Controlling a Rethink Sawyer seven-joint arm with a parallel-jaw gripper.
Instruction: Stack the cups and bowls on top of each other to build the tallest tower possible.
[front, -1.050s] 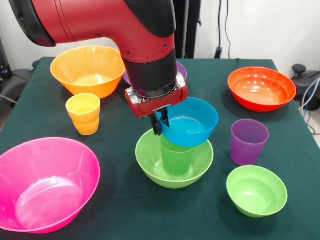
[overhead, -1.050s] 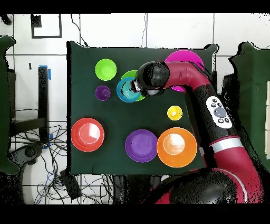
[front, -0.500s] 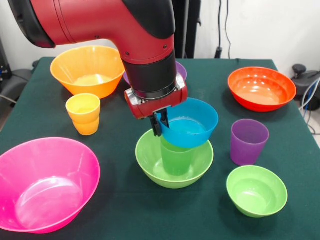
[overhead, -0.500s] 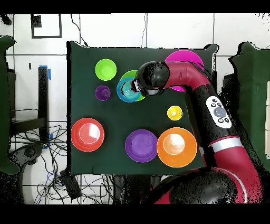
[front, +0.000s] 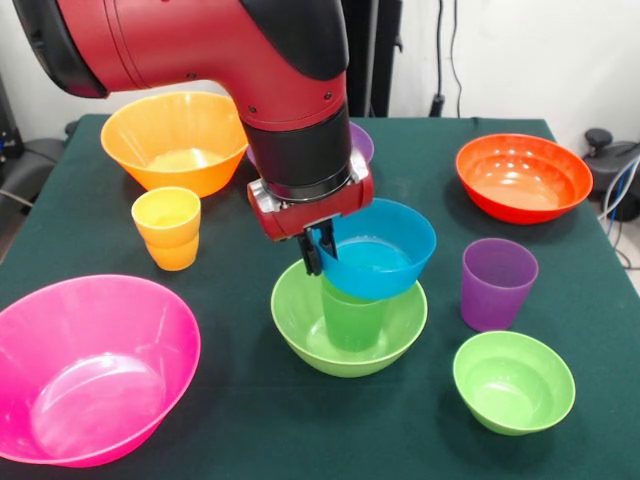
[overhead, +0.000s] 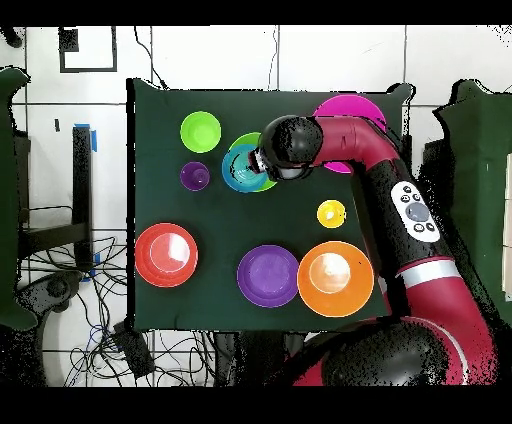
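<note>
**Seat the blue bowl level on the green cup**

Your gripper (front: 316, 250) pinches the near-left rim of the blue bowl (front: 375, 250), which sits on or just above the green cup (front: 354, 312) standing inside the lime-green bowl (front: 349, 318). The blue bowl looks tilted and off-centre toward the purple cup (front: 497, 282). Centre it over the cup mouth, level it, then let go gently and lift straight up, so the rim isn't dragged.

Robotics lab — cloth-covered table (overhead: 215, 290), loose cables (overhead: 90, 300), tiled floor (overhead: 330, 55).
</note>
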